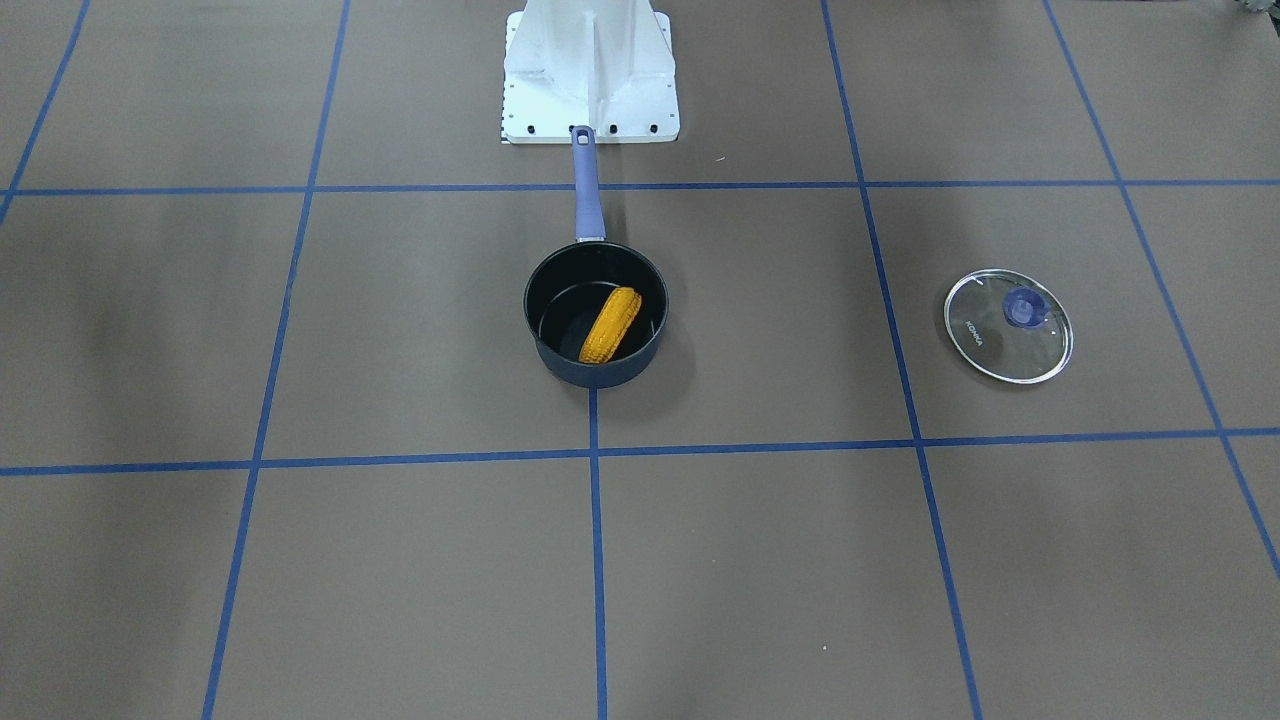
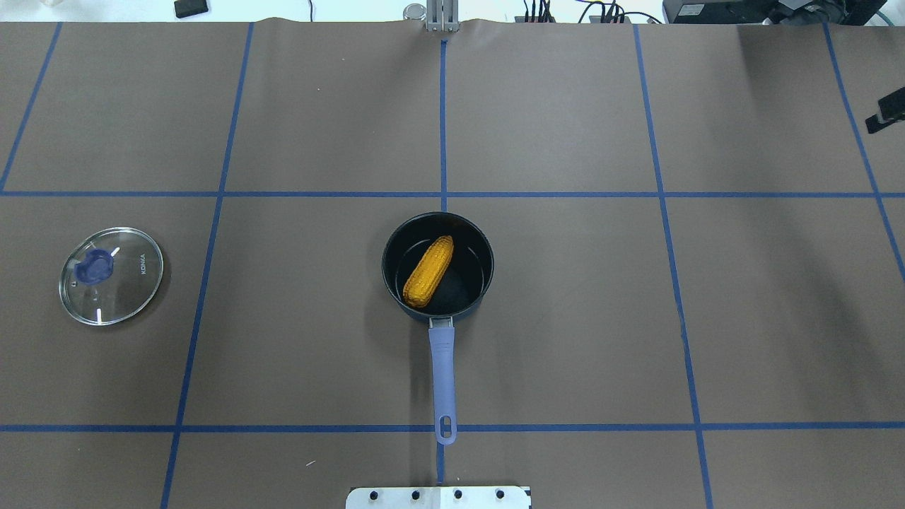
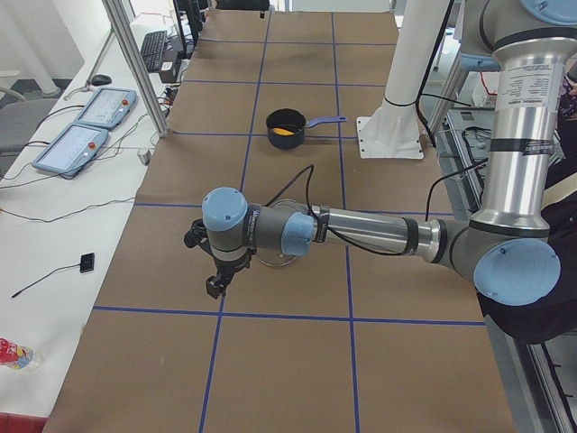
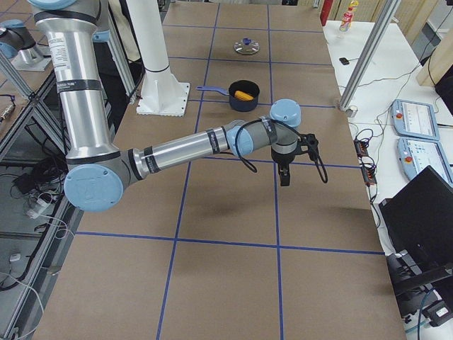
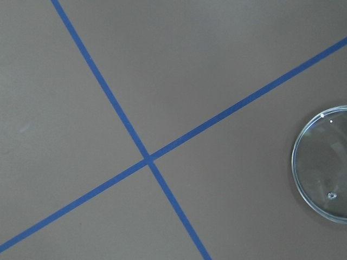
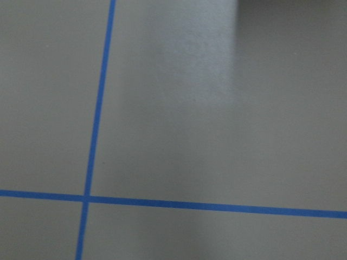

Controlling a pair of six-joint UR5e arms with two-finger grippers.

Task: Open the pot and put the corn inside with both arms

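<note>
The dark navy pot (image 1: 596,376) stands open at the table's middle, its periwinkle handle (image 2: 442,375) pointing toward the robot's base. The orange-yellow corn (image 1: 611,325) lies slanted inside the pot, as the overhead view (image 2: 428,272) also shows. The clear glass lid (image 2: 111,276) lies flat on the table far to the robot's left, knob up. My left gripper (image 3: 215,287) hangs above the table beside the lid. My right gripper (image 4: 284,178) hangs above bare table on the other side. Both show only in side views, and both are open.
The white robot base plate (image 1: 590,120) sits just behind the handle's end. Blue tape lines grid the brown table. The lid's rim (image 5: 320,162) shows at the left wrist view's right edge. A dark part (image 2: 888,113) pokes in at the overhead view's right edge.
</note>
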